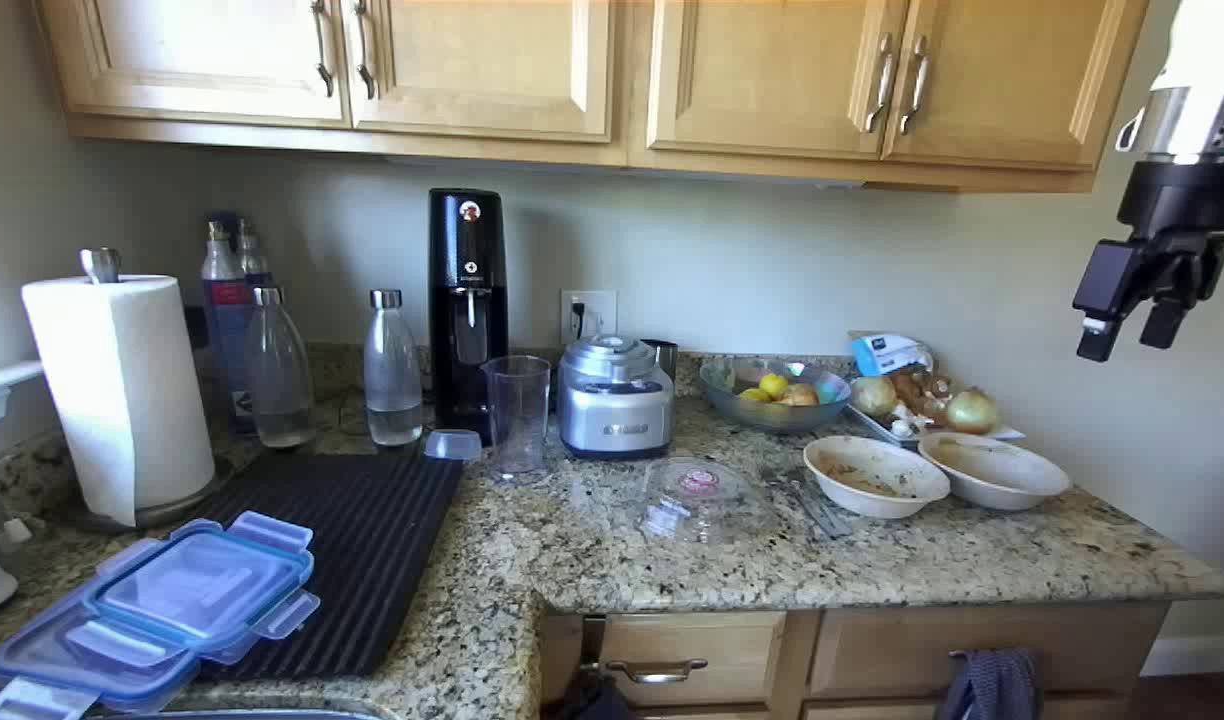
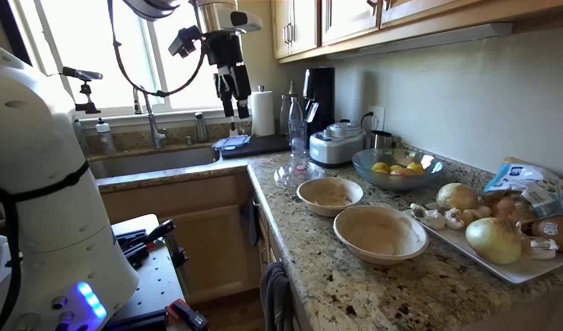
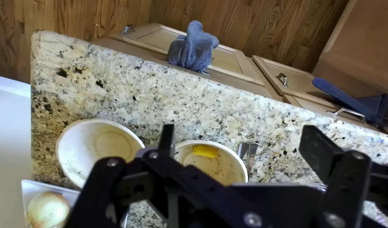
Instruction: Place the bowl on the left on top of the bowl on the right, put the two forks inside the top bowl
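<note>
Two pale oval bowls stand side by side on the counter. The left bowl [image 1: 857,502], with food residue inside, also shows in an exterior view [image 2: 325,210] and, with a yellow patch inside, in the wrist view [image 3: 227,164]. The right bowl [image 1: 1007,497] stands close beside it, also in an exterior view [image 2: 378,234] and the wrist view [image 3: 114,145]. Two forks [image 1: 820,510] lie beside the left bowl; their handles [image 3: 251,153] show in the wrist view. My gripper [image 1: 1129,338] is open and empty, high above the counter, also in an exterior view [image 2: 236,110] and the wrist view [image 3: 241,138].
A clear plastic lid [image 1: 707,500] lies near the forks. A glass fruit bowl [image 1: 777,415] stands behind the bowls. A white tray [image 2: 474,255] holds onions and garlic. A food processor [image 1: 617,410] stands at the wall. Cabinets [image 1: 772,80] hang above the counter.
</note>
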Controlling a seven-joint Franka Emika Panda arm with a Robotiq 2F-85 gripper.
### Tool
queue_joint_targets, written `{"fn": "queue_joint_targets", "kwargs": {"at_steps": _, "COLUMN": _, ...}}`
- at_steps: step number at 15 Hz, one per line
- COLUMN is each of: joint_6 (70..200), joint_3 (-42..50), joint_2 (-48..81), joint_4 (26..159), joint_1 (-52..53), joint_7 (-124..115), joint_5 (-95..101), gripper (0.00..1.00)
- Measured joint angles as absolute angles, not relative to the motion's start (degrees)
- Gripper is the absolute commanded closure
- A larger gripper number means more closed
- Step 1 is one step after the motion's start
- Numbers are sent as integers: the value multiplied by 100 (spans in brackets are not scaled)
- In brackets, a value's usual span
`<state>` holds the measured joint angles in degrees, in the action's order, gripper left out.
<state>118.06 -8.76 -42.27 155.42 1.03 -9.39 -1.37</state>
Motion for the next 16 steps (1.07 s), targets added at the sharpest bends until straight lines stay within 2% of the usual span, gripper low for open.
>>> {"fn": "queue_joint_targets", "kwargs": {"at_steps": 16, "joint_6": 11807, "joint_3": -861, "joint_2": -4096, "joint_4": 15488, "joint_1": 102, "joint_7": -915, "joint_5": -133, "gripper": 0}}
